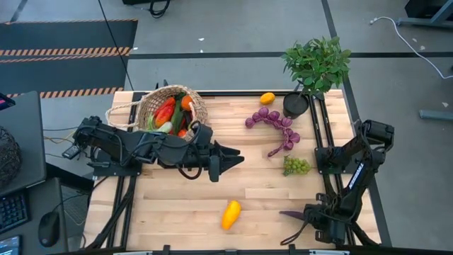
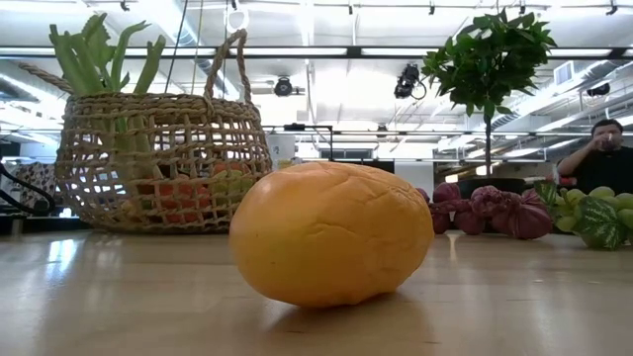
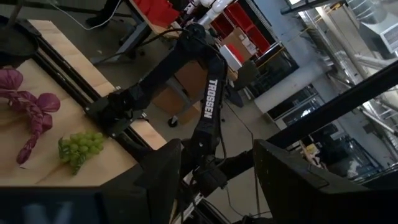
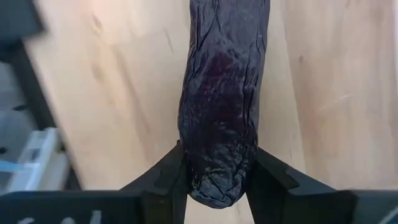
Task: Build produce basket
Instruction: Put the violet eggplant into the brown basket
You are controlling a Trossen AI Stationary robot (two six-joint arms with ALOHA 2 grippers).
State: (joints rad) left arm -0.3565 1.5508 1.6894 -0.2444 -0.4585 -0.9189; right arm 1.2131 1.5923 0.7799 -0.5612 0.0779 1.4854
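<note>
1. the right gripper (image 4: pixel 216 180) sits low at the near right corner of the table, its two fingers pressed on either side of the end of a dark purple eggplant (image 4: pixel 222 93), which lies flat on the wood and points toward the table's middle.
2. that corner is tight: the near edge of the table is just beside the gripper, and the right arm's own frame stands just beside it at the table's right edge.
3. the left gripper (image 1: pixel 230 157) hangs over the middle of the table, fingers parted with nothing between them, just beside the basket.
4. the basket (image 1: pixel 145 108) stands at the far left of the table, touching the far edge, already holding a leek, red and orange pieces and a cucumber.
5. a yellow pepper (image 1: pixel 231 214) lies alone near the near edge, with bare wood all round it.
6. purple onions (image 1: pixel 272 119) curve across the far right part, green grapes (image 1: pixel 296 166) lie just beside the right arm's base, and a small orange fruit (image 1: pixel 267 98) sits at the far edge.
7. a potted plant (image 1: pixel 316 65) fills the far right corner.
8. the widest open wood lies between the left gripper and the yellow pepper.
</note>
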